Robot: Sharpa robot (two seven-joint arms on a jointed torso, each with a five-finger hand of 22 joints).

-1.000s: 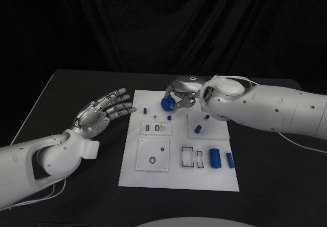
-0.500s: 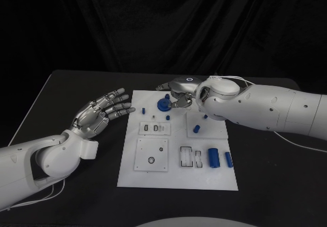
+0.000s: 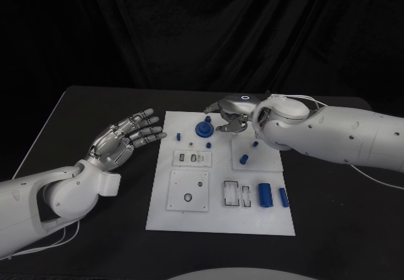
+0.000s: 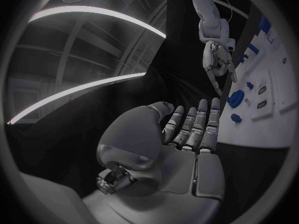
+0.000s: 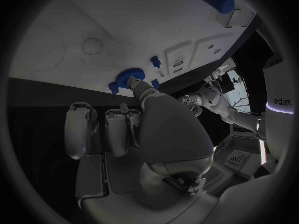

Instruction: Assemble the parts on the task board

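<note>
A blue round part (image 3: 203,128) stands on the far end of the white task board (image 3: 220,219). My right hand (image 3: 230,118) hovers just to its right with fingers apart. In the right wrist view one fingertip (image 5: 138,84) reaches the round part (image 5: 127,77); whether it touches I cannot tell, and nothing is held. My left hand (image 3: 126,139) stays flat and open beside the board's left edge, fingers spread, holding nothing. The left wrist view shows the left hand (image 4: 187,134), and beyond it the right hand (image 4: 215,59) hanging over the round part (image 4: 235,98).
Small blue pegs (image 3: 177,136) (image 3: 244,158) stand on the board's far half. Two blue cylinders (image 3: 265,195) (image 3: 284,197) lie near its right edge. White inset plates (image 3: 190,190) with slots lie mid-board. Black table surrounds the board.
The right hand brought the blue round part down onto the board's far end, let it go and drew back to the right. The left hand has not moved.
</note>
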